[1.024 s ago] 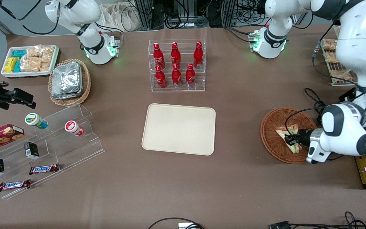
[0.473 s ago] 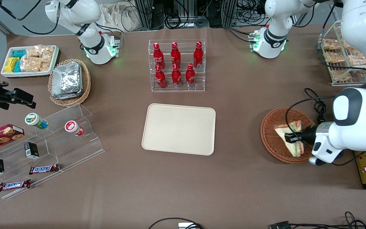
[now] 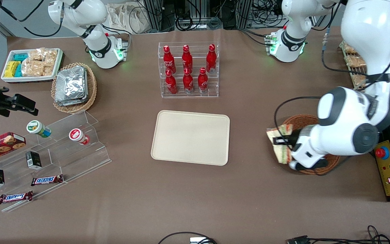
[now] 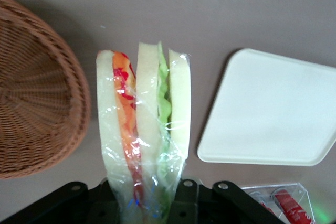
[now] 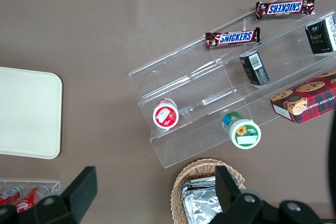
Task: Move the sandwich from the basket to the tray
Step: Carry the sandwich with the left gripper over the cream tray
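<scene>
I've lifted the sandwich (image 3: pixel 280 144) clear of the basket (image 3: pixel 303 121) since a second ago, gripper (image 3: pixel 282 141) jaws clamped on it, now hanging over the table at the basket's tray-side rim; tray (image 3: pixel 191 137) still bare, carry comes next.

The sandwich (image 4: pixel 143 129) is wrapped in thin, crinkly clear film that's glossy in spots, and the bread under it looks soft and matt. It's pinched in the gripper (image 3: pixel 280 141), a matt black plastic part on a glossy white arm shell, well above the basket's rim. The basket (image 4: pixel 37 114) is woven reddish-brown wicker, rough and ribbed. The tray (image 3: pixel 190 137) near the basket looks like smooth cream plastic with a dull finish. The table (image 3: pixel 195 203) is covered in a matt brown sheet.
</scene>
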`<act>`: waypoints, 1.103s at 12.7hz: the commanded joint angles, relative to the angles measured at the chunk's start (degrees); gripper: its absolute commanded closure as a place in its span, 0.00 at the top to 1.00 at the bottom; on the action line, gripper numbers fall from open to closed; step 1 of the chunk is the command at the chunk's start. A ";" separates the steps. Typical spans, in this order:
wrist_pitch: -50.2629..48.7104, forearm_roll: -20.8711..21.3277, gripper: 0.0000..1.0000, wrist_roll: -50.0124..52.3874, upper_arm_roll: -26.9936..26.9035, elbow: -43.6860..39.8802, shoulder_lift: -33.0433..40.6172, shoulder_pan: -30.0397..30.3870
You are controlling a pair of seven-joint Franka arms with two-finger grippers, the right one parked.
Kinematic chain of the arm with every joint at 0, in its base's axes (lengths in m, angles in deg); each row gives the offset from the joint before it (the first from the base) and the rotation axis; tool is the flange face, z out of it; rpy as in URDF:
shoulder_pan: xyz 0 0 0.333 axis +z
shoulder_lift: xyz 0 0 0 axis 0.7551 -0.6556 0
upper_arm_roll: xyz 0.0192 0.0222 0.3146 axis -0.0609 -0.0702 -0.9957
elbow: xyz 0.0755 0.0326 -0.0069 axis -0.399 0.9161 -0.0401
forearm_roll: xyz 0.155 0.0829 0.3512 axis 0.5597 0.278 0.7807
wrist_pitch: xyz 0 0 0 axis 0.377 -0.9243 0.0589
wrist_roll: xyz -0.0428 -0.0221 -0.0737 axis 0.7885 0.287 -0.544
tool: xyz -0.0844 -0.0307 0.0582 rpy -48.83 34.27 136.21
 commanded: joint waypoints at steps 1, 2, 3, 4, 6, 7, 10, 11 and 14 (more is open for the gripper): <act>-0.12 0.41 0.24 1.21 -0.46 -2.05 -1.88 -4.23; 0.32 0.50 0.24 3.04 -0.54 -1.96 -2.23 -5.46; 0.50 1.54 0.24 4.54 -0.46 -1.96 -2.58 -6.69; 0.50 3.29 0.24 5.25 -0.46 -1.96 -3.37 -8.36; 2.25 3.57 0.24 8.14 -0.46 -1.96 -4.60 -10.56; 3.56 3.57 0.25 9.73 -0.37 -1.87 -5.13 -11.36; 6.73 3.40 0.26 12.37 -0.46 -1.87 -7.59 -15.23; 8.13 3.14 0.26 12.99 -0.37 -1.79 -8.38 -15.32; 10.08 3.22 0.25 15.28 -0.37 -1.96 -10.22 -19.09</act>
